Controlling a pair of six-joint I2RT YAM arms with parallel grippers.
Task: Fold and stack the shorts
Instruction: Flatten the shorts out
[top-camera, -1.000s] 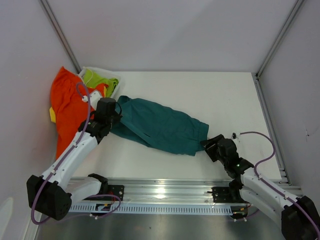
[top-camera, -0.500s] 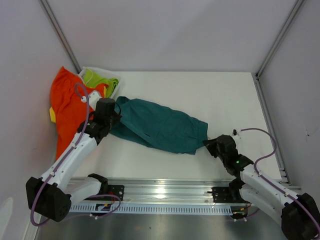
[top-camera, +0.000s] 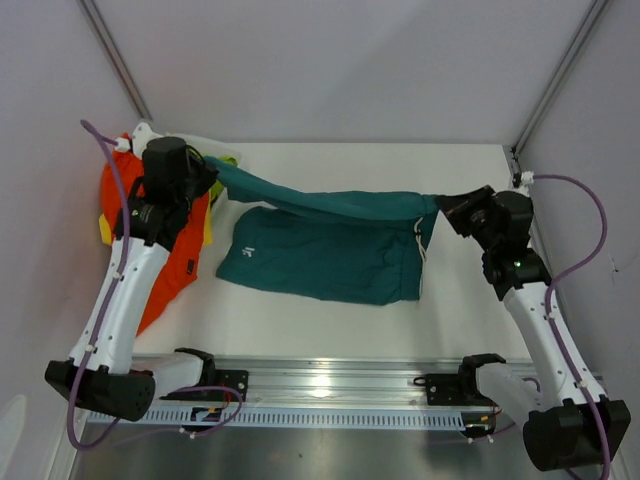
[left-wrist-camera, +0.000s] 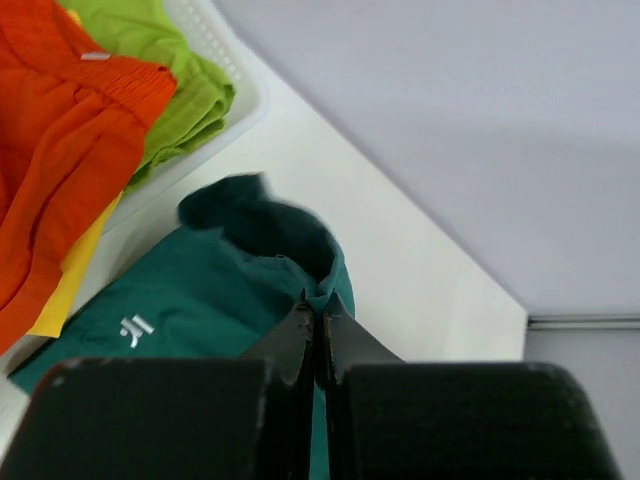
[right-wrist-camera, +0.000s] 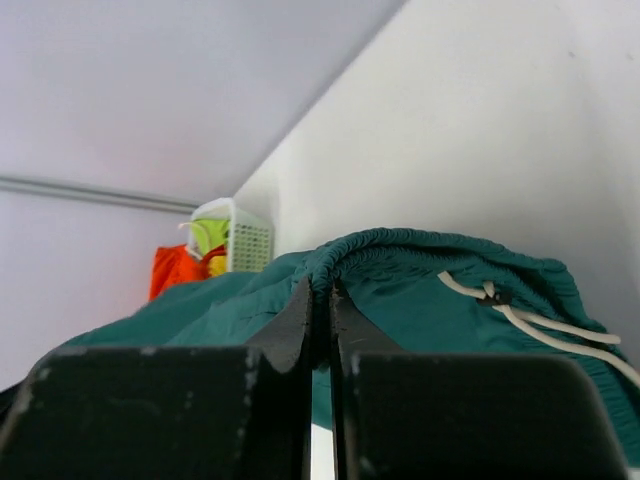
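The teal shorts (top-camera: 320, 250) hang stretched between both arms above the table, their lower part resting on it. My left gripper (top-camera: 207, 172) is shut on the leg end (left-wrist-camera: 322, 285) at the back left. My right gripper (top-camera: 447, 208) is shut on the gathered waistband (right-wrist-camera: 345, 255) at the right, with the white drawstring (right-wrist-camera: 520, 315) dangling beside it. The orange shorts (top-camera: 150, 250) lie heaped against the left wall. A lime-green pair (left-wrist-camera: 165, 60) fills the basket, and a strip of yellow cloth (left-wrist-camera: 75, 275) shows under the orange.
A white mesh basket (top-camera: 205, 148) stands in the back left corner, also seen as the basket (right-wrist-camera: 240, 240) in the right wrist view. Walls close in the left, back and right sides. A metal rail (top-camera: 330, 385) runs along the near edge.
Both arms have lifted and pulled apart, spreading the teal shorts out. The right gripper closed on the waistband and rose to the right; the left rose toward the back left corner.
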